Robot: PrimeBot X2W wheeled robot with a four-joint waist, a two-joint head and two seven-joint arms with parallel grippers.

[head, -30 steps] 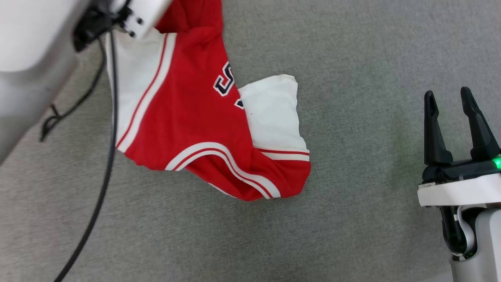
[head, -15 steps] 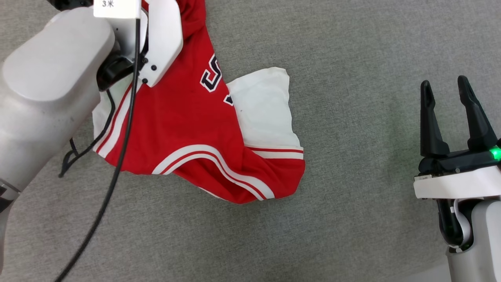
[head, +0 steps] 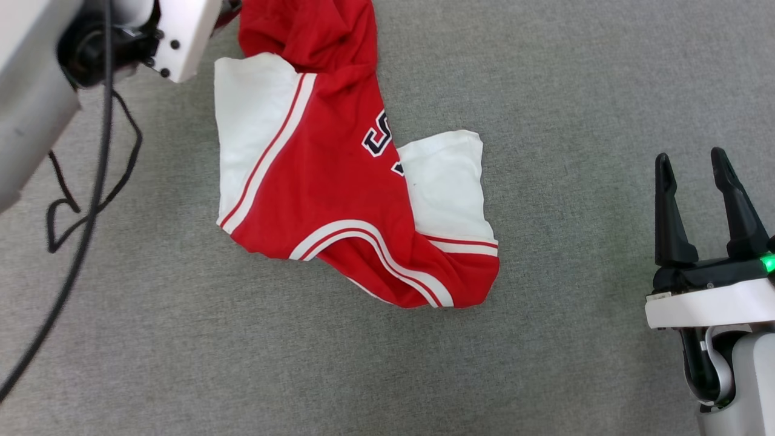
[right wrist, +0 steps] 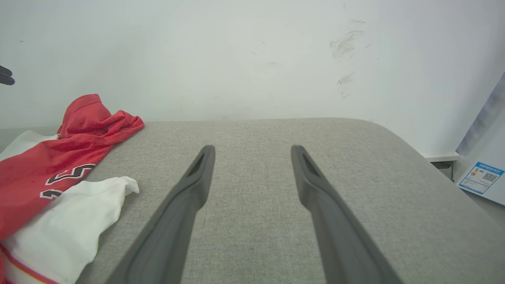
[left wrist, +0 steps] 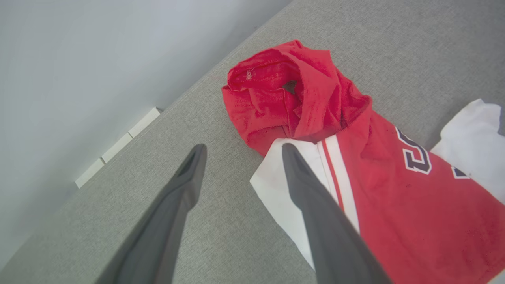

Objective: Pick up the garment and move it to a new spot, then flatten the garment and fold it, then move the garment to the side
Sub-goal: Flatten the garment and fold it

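Observation:
The garment (head: 327,200) lies crumpled on the grey padded surface (head: 575,91), a red jersey with white sleeves, striped trim and part of the black lettering showing. Its red end is bunched up at the top (left wrist: 292,90). My left gripper (left wrist: 243,146) hovers open over the surface beside that bunch, one finger above the edge of a white sleeve (left wrist: 276,193), holding nothing. The left arm's white wrist (head: 175,36) sits at the upper left of the head view. My right gripper (head: 690,155) stands open and empty well to the right of the garment (right wrist: 43,165).
A black cable (head: 91,200) hangs from the left arm across the surface at the left. A pale wall (right wrist: 236,59) backs the surface. The surface's rounded corner (right wrist: 414,150) is at the right, with a blue label (right wrist: 481,177) beyond it.
The head view has shifted. My left arm, which lay over the garment's upper left half a second ago, has drawn back to the upper left corner. The garment's shape and the right gripper are unchanged.

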